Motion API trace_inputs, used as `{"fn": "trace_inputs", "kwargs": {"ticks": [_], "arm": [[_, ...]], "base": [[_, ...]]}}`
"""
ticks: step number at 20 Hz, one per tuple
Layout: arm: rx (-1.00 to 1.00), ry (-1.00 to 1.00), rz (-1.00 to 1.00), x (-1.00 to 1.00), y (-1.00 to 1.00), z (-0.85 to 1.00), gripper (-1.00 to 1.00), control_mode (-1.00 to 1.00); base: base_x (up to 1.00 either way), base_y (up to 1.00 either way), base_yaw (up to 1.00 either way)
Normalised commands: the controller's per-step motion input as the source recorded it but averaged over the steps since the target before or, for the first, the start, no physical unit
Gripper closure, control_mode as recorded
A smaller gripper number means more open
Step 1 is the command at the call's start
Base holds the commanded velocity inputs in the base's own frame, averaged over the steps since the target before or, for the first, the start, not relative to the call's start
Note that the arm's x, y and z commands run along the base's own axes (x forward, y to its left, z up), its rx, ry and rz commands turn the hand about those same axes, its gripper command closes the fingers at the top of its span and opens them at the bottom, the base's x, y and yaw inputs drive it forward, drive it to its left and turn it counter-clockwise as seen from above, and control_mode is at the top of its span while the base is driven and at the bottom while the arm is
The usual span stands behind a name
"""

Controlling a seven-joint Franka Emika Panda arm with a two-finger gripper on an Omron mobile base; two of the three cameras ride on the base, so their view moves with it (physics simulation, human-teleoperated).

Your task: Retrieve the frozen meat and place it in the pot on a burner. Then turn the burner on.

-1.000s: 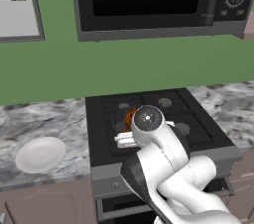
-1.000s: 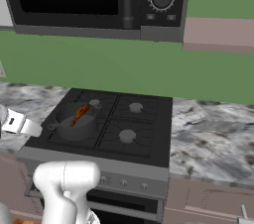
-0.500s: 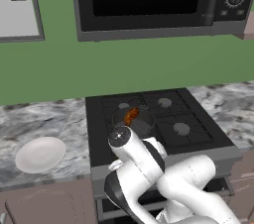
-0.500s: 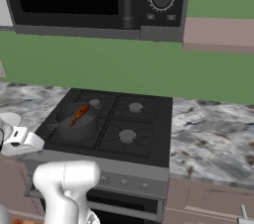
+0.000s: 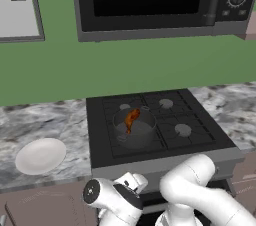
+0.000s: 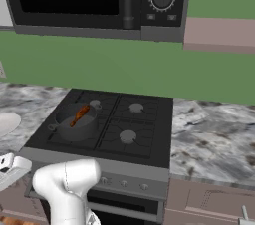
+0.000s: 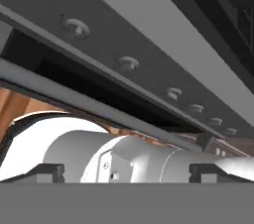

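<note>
The frozen meat was seen already lying in the pot on the near left burner, so only a small, stiff, smooth stove knob was judged left to be pinched across its sides and turned. The gripper was held low before the stove front, its jaws spread fully and nothing grasped.

Clearance around the stove.
Pot with meat occupies the front-left burner; the other three burners stand bare. Microwave overhangs the cooktop from above. Plate lies on the counter left of the stove. Knob row faces unobstructed.
</note>
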Motion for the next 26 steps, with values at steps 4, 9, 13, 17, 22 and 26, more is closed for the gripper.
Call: {"fn": "trace_inputs", "kwargs": {"ticks": [4, 9, 13, 17, 22, 26], "arm": [[0.07, -0.11, 0.1, 0.0, 0.56, -0.86, -1.0, -1.0], [0.35, -0.43, 0.0, 0.0, 0.11, -0.5, -1.0, -1.0], [0.51, -0.55, -0.07, -0.17, 0.0, -0.43, -1.0, -1.0], [0.54, -0.58, -0.12, -0.33, 0.0, -0.23, -1.0, -1.0], [0.37, -0.55, -0.09, -0.35, 0.0, -0.02, -1.0, -1.0], [0.01, -0.08, -0.01, -0.07, 0.0, 0.0, -1.0, -1.0]], "base": [[0.0, 0.0, 0.0], [0.0, 0.0, 0.0], [0.0, 0.0, 0.0], [0.0, 0.0, 0.0], [0.0, 0.0, 0.0], [0.0, 0.0, 0.0]]}}
